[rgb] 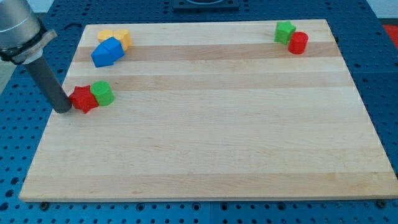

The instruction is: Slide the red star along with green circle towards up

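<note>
The red star [83, 99] lies near the board's left edge, at mid height in the view. The green circle [102, 93] touches its right side. My tip [63, 109] rests on the board just left of the red star, touching or almost touching it. The dark rod slants up from the tip to the view's top left corner.
The wooden board [211, 155] fills most of the view. Blue blocks [107, 53] and yellow blocks [115, 37] cluster at the top left, above the red star. A green block [285, 31] and a red cylinder [298, 42] touch each other at the top right.
</note>
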You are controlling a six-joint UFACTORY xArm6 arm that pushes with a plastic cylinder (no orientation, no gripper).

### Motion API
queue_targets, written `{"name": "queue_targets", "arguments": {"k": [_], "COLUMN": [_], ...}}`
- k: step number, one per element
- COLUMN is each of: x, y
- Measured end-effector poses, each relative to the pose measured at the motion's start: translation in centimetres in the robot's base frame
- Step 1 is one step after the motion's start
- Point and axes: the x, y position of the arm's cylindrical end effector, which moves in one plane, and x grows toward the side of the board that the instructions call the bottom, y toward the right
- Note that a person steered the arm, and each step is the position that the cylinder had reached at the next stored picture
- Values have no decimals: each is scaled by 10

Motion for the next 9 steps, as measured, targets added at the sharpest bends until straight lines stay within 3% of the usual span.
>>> {"name": "queue_targets", "arguments": {"k": [3, 7, 8, 9], "x": [-1, -39, -43, -29], "y": [61, 152, 161, 125]}}
